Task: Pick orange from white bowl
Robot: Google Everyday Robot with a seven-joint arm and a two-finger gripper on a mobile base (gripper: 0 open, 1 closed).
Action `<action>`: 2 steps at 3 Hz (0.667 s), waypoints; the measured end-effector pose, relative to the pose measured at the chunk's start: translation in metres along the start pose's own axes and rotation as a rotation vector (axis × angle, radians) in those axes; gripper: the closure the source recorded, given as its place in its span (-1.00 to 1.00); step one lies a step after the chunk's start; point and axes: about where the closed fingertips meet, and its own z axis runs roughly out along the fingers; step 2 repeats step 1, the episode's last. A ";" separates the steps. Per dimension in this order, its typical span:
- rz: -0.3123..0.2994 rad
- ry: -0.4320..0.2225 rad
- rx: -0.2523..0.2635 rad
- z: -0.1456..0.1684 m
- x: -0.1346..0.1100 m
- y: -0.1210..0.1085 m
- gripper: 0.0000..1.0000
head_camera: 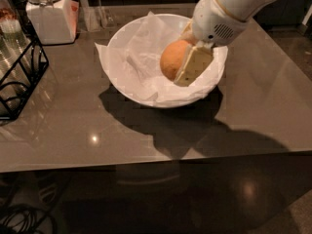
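Note:
The orange [171, 60] is a small round fruit held above the inside of the white bowl [122, 35], which stands on the table and is lined with crumpled white paper [141, 67]. My gripper [183, 62] comes down from the upper right on a white arm and is shut on the orange. One cream-coloured finger [193, 65] covers the orange's right side; the other finger is hidden behind the fruit. The orange is lifted clear of the paper, over the bowl's right half.
A white lidded jar [46, 13] stands at the back left. A black wire rack [19, 67] holding glasses is at the left edge. The brown glossy table [146, 135] ends at a front edge near the bottom.

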 end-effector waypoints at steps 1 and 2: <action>-0.012 0.000 0.022 -0.013 -0.007 0.004 1.00; -0.012 0.000 0.022 -0.013 -0.007 0.004 1.00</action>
